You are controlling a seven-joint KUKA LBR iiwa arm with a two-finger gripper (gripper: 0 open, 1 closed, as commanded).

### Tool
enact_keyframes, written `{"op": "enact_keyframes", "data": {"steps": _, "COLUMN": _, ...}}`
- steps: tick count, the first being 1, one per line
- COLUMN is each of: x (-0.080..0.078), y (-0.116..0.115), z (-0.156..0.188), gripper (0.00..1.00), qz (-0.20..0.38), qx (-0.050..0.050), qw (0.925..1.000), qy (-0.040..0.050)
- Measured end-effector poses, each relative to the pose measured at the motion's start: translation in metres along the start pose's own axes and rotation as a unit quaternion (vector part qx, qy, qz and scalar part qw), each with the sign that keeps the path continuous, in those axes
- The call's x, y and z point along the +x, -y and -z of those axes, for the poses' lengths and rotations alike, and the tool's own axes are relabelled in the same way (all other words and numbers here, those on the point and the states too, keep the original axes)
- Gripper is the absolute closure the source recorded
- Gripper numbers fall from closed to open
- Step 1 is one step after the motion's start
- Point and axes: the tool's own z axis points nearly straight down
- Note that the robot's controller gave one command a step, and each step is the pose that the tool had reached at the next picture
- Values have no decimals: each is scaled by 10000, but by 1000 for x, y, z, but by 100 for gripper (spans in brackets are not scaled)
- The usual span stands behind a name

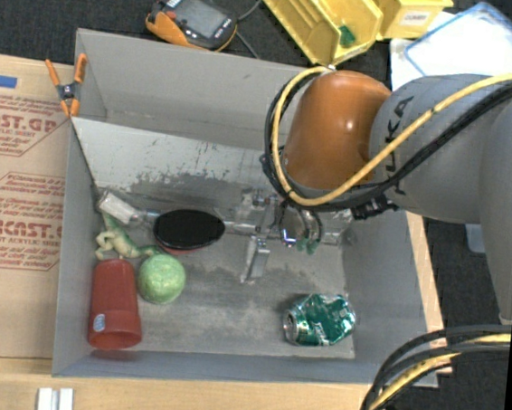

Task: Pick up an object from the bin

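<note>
My gripper (252, 276) hangs low over the middle of the bin floor, under the orange wrist cover, with nothing seen in it. Just to its left lies a black oval disc (188, 229) on a pale handle that runs to the left wall. A green ball (161, 279) sits below and to the left of the disc. A crushed green can (319, 319) lies to the gripper's lower right, near the bin's front wall.
A red cup (114, 306) lies on its side in the front left corner beside the ball. A cream knobbly thing (115, 244) rests against the left wall above it. The arm spans the bin's right side.
</note>
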Motion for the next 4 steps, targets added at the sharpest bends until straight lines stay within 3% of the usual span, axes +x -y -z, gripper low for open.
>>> {"op": "enact_keyframes", "data": {"steps": 1, "x": -2, "y": 0, "z": 5, "gripper": 0, "qz": -6, "qx": -4, "qw": 10000, "qy": 40}}
{"op": "enact_keyframes", "data": {"steps": 2, "x": 37, "y": -10, "z": -102, "gripper": 0, "qz": 418, "qx": -2, "qw": 9991, "qy": 10}}
{"op": "enact_keyframes", "data": {"steps": 3, "x": -15, "y": -73, "z": -27, "gripper": 0, "qz": 576, "qx": -11, "qw": 9983, "qy": 111}}
{"op": "enact_keyframes", "data": {"steps": 4, "x": 10, "y": -95, "z": -68, "gripper": 0, "qz": 606, "qx": 10, "qw": 9982, "qy": 3}}
